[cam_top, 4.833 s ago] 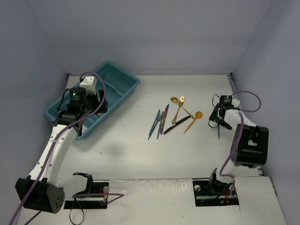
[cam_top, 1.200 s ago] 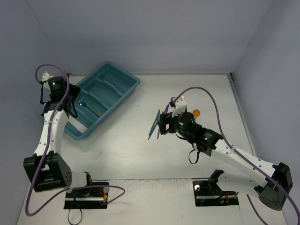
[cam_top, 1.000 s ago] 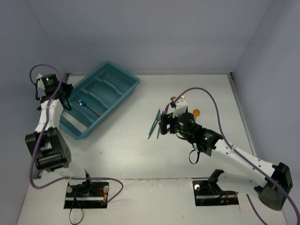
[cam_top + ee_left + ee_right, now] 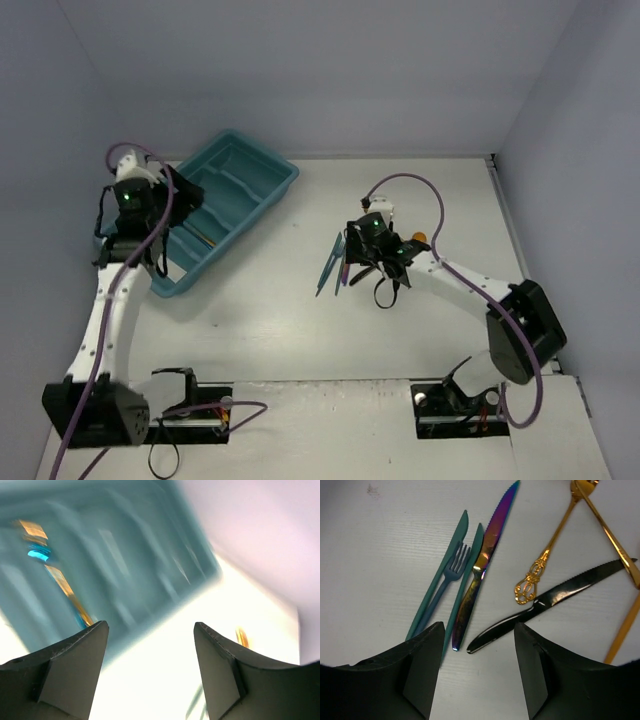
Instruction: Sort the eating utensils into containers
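- Eating utensils (image 4: 328,266) lie loose on the table (image 4: 280,320) directly under my right gripper (image 4: 479,635). Its jaws stand partly apart and hold nothing.
- Nearest the gap are two handle ends, almost touching: the iridescent purple knife (image 4: 485,560) and the black knife (image 4: 555,600).
- The purple knife runs away from me, leaning slightly right, so it lies across my closing line. I judge it the natural pick. The black knife slants far to the right and would need a wrist turn.
- Just left of the purple knife, packed side by side, are a teal fork (image 4: 451,575) and two teal knives (image 4: 440,587). My left finger could catch one of them on the way down.
- Farther right, the gold pieces (image 4: 545,560) cross one another.
- My right wrist points down at the table, with the arm stretched in from the right.
- Far across the table sits the teal tray (image 4: 290,178). My left gripper (image 4: 150,627) hangs over it, jaws wide and empty. That view is blurred, but a gold piece and a blue piece show inside.
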`<state>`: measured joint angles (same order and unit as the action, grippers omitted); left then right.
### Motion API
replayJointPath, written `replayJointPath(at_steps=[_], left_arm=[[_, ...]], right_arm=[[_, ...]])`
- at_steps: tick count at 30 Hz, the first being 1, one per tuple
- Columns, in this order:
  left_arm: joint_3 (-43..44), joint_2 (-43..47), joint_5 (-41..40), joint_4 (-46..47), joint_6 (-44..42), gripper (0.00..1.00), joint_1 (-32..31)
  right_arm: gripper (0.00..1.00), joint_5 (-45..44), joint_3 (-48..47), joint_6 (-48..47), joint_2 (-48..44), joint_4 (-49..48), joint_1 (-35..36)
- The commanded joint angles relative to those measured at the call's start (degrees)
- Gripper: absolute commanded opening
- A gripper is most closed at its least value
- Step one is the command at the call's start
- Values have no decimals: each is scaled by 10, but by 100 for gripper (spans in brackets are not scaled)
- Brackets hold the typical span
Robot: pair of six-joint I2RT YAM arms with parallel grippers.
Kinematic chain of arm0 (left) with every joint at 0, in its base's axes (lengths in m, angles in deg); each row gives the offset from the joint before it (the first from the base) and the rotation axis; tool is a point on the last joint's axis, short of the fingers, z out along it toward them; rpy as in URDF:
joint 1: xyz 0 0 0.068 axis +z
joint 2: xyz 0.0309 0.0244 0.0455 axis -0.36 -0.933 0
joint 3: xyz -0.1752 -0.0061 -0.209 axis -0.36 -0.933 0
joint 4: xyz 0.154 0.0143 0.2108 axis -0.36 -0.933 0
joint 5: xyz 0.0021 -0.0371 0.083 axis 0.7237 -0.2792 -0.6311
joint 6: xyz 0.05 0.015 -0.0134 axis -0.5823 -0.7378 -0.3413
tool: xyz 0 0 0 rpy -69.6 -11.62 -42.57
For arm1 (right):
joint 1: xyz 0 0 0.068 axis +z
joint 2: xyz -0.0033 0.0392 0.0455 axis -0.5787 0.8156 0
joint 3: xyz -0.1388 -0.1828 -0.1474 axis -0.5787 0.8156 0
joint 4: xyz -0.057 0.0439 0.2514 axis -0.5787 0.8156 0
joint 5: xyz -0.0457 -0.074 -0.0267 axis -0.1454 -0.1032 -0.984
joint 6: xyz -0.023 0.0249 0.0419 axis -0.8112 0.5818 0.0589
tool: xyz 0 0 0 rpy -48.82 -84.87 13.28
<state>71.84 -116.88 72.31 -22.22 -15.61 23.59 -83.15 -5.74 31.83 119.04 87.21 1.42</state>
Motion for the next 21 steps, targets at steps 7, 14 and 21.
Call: replayJointPath(at_steps=[7, 14, 21], left_arm=[[-25, -8, -60, -17, -160, 64, -357], [104, -201, -124, -16, -210, 59, -472], [229, -395, -125, -22, -247, 47, -503]], right_arm=[[50, -25, -2, 68, 29, -19, -40], [52, -5, 86, 49, -105, -10, -134], [53, 12, 142, 42, -217, 30, -171]])
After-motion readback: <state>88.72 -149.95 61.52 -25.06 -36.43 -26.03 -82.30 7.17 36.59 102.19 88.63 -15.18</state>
